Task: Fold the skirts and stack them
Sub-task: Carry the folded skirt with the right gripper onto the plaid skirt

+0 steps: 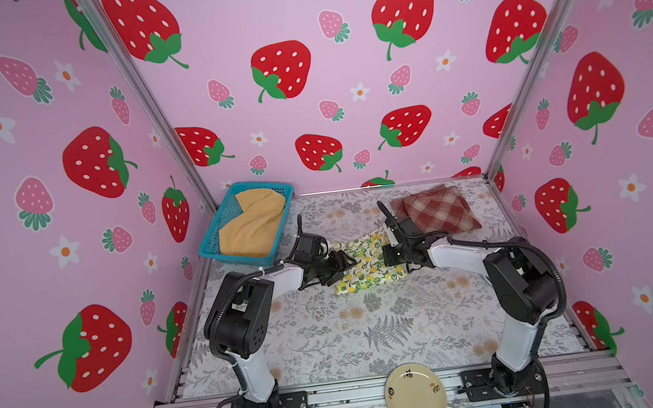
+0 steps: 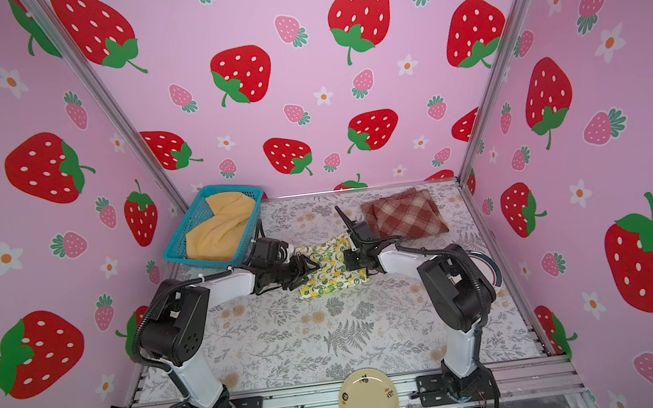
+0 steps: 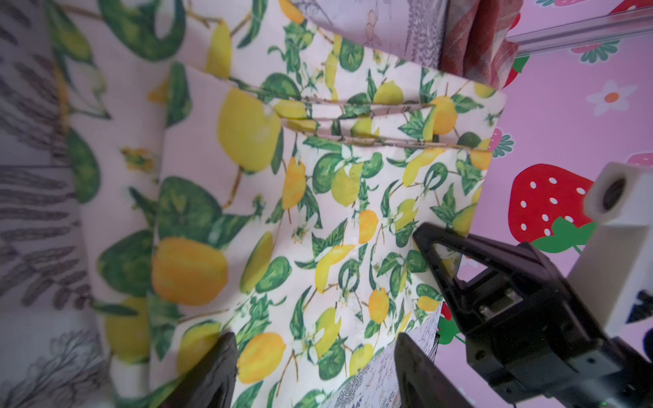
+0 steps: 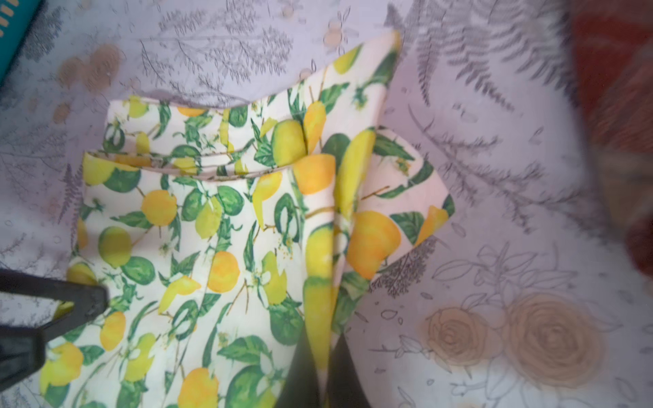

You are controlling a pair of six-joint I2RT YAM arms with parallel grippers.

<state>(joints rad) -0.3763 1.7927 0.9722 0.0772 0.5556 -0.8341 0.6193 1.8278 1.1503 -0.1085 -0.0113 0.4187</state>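
Right wrist view | your right fingers [image 4: 300,381] pinch the lemon skirt [image 4: 212,229] edge, likely for folding | left fingers [image 3: 212,374] apart, straddling its opposite edge, ready to grip.

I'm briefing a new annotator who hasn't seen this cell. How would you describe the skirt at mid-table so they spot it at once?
On the floral table, look between the blue basket at back left and the plaid skirt at back right. The lemon skirt lies just in front of them. It alone is white with yellow lemons and green leaves.
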